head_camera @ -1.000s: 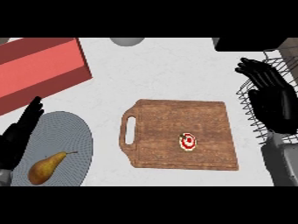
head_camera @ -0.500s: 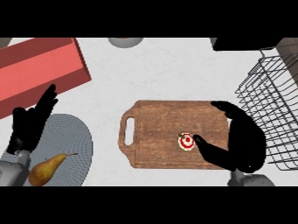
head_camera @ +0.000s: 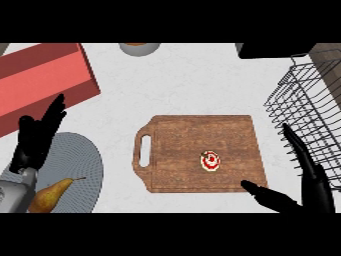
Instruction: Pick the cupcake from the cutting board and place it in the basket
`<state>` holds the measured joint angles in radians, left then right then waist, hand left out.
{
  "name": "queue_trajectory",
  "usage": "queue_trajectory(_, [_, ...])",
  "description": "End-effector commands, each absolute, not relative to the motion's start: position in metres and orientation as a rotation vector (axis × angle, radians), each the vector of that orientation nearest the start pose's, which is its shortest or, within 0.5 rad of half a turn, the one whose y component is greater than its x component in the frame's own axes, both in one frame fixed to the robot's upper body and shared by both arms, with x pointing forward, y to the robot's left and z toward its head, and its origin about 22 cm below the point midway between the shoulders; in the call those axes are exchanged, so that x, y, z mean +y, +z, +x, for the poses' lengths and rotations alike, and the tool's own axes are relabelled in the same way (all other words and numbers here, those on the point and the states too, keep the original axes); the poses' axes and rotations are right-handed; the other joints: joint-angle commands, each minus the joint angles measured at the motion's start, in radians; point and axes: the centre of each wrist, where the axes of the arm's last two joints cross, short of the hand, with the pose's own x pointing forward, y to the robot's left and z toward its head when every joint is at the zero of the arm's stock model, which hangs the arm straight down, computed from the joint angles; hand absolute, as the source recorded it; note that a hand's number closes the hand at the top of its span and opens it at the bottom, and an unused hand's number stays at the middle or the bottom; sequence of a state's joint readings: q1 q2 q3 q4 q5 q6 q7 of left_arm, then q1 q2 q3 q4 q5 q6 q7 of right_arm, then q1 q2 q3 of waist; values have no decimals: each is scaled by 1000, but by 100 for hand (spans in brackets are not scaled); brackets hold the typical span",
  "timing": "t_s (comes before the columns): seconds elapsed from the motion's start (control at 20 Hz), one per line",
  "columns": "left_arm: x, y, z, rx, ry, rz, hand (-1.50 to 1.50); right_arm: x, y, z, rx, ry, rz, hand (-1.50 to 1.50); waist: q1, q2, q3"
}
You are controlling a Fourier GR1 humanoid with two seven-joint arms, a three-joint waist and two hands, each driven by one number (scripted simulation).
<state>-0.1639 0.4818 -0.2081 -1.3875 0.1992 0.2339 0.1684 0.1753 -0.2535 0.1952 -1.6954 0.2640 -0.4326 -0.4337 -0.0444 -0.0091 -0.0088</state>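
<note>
A small cupcake (head_camera: 211, 161) with red and white swirl topping sits on the wooden cutting board (head_camera: 195, 135), right of its middle. My right hand (head_camera: 306, 187) is low at the board's near right corner, open, fingers pointing up along the board's right edge and thumb reaching left toward the board; it does not touch the cupcake. The black wire basket (head_camera: 317, 120) stands to the right of the board. At the left edge my left hand (head_camera: 36, 137) rests open with fingers up, above the grey plate.
A grey plate (head_camera: 84, 160) at the lower left carries a yellow pear (head_camera: 51, 192). A red box (head_camera: 33, 82) lies at the upper left. A round bowl (head_camera: 138, 48) shows at the top edge, and a dark object (head_camera: 272, 49) at the top right.
My right hand came from over the basket down onto the board beside the cupcake, then drew back to the board's near right corner. The cupcake has not moved on the board.
</note>
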Motion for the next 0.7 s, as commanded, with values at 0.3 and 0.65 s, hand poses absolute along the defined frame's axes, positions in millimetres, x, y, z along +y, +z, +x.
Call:
queue_trajectory(0.3, [290,33,286,-1352,-180,313,0,-257,69,133,-1551,870,-457,-150,11,2,0])
queue_trajectory(0.65, [281,38,295,-1353,-209,272,0,-242,145,118,-1471,859,-459,-150,39,9,8])
